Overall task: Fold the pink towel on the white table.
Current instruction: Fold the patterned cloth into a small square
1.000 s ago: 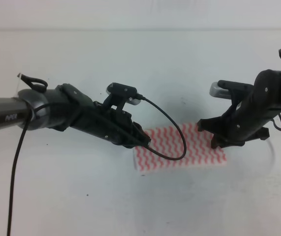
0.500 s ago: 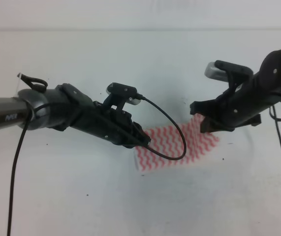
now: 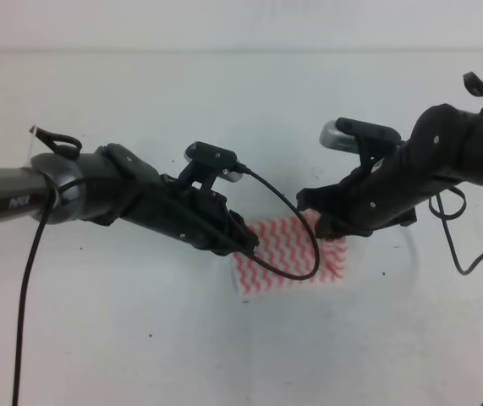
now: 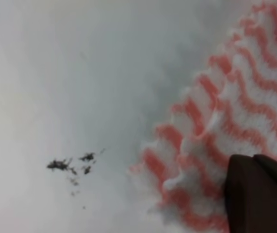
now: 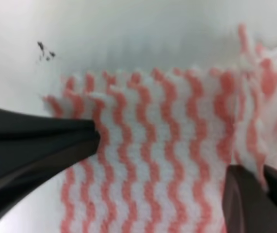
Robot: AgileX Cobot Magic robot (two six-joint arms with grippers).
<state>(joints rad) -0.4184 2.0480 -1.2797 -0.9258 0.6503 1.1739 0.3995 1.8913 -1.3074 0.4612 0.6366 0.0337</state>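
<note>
The white table [image 3: 139, 338] spreads under everything. Across it the left arm reaches low from the left, its left gripper [image 3: 245, 241] pinched on the far-left corner of the pink towel [image 3: 288, 254], fingers together on rumpled cloth. The right arm angles down from the right, its right gripper [image 3: 313, 216] over the towel's right part, fingers spread wide over the cloth. The towel lies near the table's centre, between both grippers, partly doubled over.

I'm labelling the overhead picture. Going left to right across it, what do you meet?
Left arm → left pincer → pink towel → right pincer → right arm, all over the white table.
</note>
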